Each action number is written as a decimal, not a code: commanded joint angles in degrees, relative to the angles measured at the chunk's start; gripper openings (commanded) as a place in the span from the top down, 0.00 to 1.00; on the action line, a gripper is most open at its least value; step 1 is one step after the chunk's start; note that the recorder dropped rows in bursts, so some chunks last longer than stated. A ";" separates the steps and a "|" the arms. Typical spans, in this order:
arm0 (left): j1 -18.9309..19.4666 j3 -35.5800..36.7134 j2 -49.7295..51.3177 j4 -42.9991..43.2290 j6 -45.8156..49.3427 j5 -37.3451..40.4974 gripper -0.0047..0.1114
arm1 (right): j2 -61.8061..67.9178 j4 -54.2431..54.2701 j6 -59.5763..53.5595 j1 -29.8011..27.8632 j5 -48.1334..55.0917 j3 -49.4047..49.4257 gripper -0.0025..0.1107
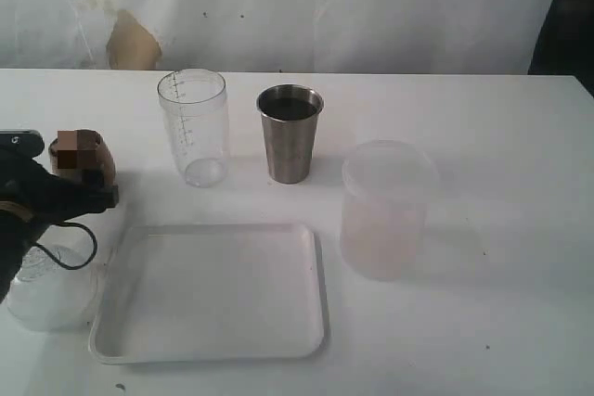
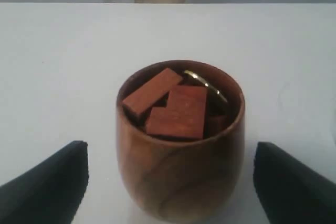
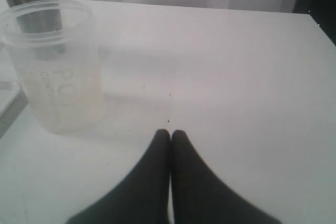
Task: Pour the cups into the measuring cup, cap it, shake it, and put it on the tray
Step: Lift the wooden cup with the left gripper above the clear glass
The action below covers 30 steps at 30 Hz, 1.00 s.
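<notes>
At the left of the tabletop [image 1: 501, 108], the wooden cup [image 2: 178, 145] of loose blocks [image 2: 176, 111] stands between the released jaws of the left end effector [image 2: 170, 153], untouched. Rigid, light, smooth: probably best gripped mid-wall and kept upright. The right end effector [image 3: 170, 135] is clenched, empty.

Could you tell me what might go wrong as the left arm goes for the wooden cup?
1. The left gripper stands open on either side of the rounded wooden cup; an off-centre squeeze could tip it.
2. The blocks reach its rim, so some may spill before reaching the measuring cup.
3. The steel tumbler stands close beside the measuring cup and could be knocked while pouring.
</notes>
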 commanded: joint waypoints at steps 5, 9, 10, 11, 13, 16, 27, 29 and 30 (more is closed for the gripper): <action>0.03 -4.87 4.15 0.73 -2.60 -0.66 0.26 | -0.33 -0.11 0.25 -0.09 -0.08 0.30 0.98; 0.03 -6.43 6.01 -0.56 -4.12 -0.75 0.26 | -0.33 -0.11 0.25 -0.09 -0.08 0.30 0.98; 0.03 -6.75 6.36 -0.74 -4.30 -0.75 0.26 | -0.33 -0.11 0.25 -0.09 -0.08 0.30 0.98; 0.03 -7.21 6.68 -0.74 -4.30 -0.78 0.26 | -0.33 -0.11 0.25 -0.09 -0.08 0.30 0.98; 0.03 -8.04 7.65 -0.74 -4.30 -0.65 0.26 | -0.33 -0.11 0.25 -0.09 -0.08 0.30 0.98; 0.03 -8.28 8.77 -0.74 -4.82 -0.52 0.26 | -0.33 -0.11 0.25 -0.09 -0.08 0.30 0.98; 0.03 -8.38 6.68 -0.86 -3.45 3.32 0.26 | -0.33 -0.11 0.25 -0.09 -0.08 0.30 0.98; 0.03 -8.38 5.76 -1.09 -2.60 4.18 0.26 | -0.33 -0.11 0.25 -0.09 -0.08 0.30 0.98; 0.03 -8.38 5.30 -1.09 -2.95 4.98 0.26 | -0.33 -0.11 0.25 -0.09 -0.08 0.30 0.98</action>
